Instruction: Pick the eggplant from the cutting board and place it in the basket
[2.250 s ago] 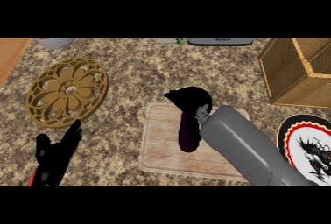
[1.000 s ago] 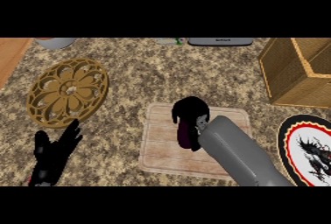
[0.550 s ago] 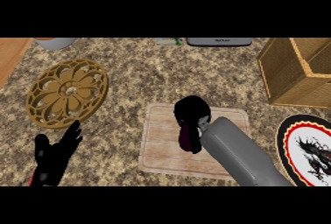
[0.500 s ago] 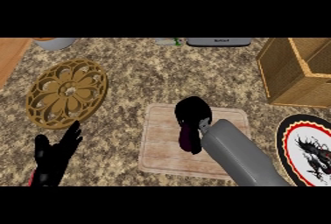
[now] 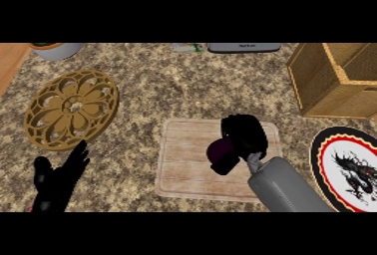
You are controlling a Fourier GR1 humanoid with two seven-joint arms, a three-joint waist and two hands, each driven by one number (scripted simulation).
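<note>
now, head view: the right hand [image 5: 243, 133] curls down around the dark purple eggplant [image 5: 221, 156] over the cutting board [image 5: 184, 167]. the left hand [image 5: 57, 179] rests at lower left, fingers straight. the basket [image 5: 324, 82] stands well apart at upper right.

We see the right hand [image 5: 244, 133] curled over the eggplant [image 5: 221, 156] on the cutting board [image 5: 184, 169]; the left hand [image 5: 55, 179] rests open at lower left, basket [image 5: 331, 79] at upper right.
</note>
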